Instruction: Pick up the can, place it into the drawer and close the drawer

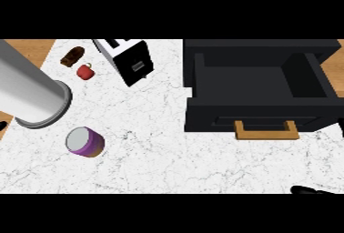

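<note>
Just the tips of my right hand (310, 190) poke in at the bottom right, so I can't tell if those fingers are apart or together. A big white-grey cylinder stands on the left side, with a black speck of my left hand at the edge, same deal. The can (84, 141) sits on the counter (168, 159), near left, untouched. Further right the black drawer (259, 88) stands pulled open, wooden handle (266, 130) toward me. At the back there's a toaster (128, 59), a red apple (85, 71) and a brown thing (73, 55).
</note>
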Controlling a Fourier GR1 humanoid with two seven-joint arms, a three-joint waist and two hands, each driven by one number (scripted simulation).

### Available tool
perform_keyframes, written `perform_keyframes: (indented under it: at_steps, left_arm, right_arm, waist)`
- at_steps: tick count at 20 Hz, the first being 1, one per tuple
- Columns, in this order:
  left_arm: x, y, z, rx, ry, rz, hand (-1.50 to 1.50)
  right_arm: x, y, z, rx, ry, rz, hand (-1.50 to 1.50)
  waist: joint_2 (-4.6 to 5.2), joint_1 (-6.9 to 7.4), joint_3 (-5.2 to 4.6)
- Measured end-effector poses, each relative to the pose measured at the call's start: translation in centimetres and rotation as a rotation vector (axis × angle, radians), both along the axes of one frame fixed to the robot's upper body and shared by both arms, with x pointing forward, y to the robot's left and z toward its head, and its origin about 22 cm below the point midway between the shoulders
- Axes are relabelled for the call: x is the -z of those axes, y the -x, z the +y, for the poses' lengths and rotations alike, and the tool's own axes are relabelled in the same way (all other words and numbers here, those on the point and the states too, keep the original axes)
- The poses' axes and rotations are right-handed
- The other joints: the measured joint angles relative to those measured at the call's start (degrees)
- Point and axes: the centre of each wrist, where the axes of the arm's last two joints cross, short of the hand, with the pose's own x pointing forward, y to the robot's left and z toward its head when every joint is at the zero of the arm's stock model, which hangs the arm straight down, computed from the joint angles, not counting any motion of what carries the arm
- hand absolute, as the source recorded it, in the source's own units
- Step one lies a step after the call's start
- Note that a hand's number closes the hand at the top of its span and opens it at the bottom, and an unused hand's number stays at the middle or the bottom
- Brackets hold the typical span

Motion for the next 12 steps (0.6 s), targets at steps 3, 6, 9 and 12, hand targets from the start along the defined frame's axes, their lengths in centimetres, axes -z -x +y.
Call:
perform_keyframes:
  at_steps: [3,6,9,12]
  left_arm:
    - [-1.2,0.1,1.2,0.0,-0.006,0.006,-1.5]
    - [-1.6,0.9,2.1,-0.011,0.013,0.021,-1.5]
    - [-1.4,1.1,2.2,-0.023,0.054,0.053,-1.5]
    - [-1.1,0.4,2.2,-0.032,0.104,0.096,-1.5]
  right_arm:
    - [0.3,1.0,-0.8,0.0,-0.003,0.004,-1.5]
    - [0.2,1.8,-2.1,-0.003,0.002,0.009,-1.5]
    - [0.5,2.7,-3.0,-0.005,0.0,0.005,-1.5]
    - [0.7,3.0,-4.1,-0.012,-0.005,0.002,-1.5]
  waist:
    - [-0.01,-0.08,0.0]
    - [-0.02,-0.04,0.01]
    - [-0.03,-0.09,0.01]
    - [0.01,-0.25,0.01]
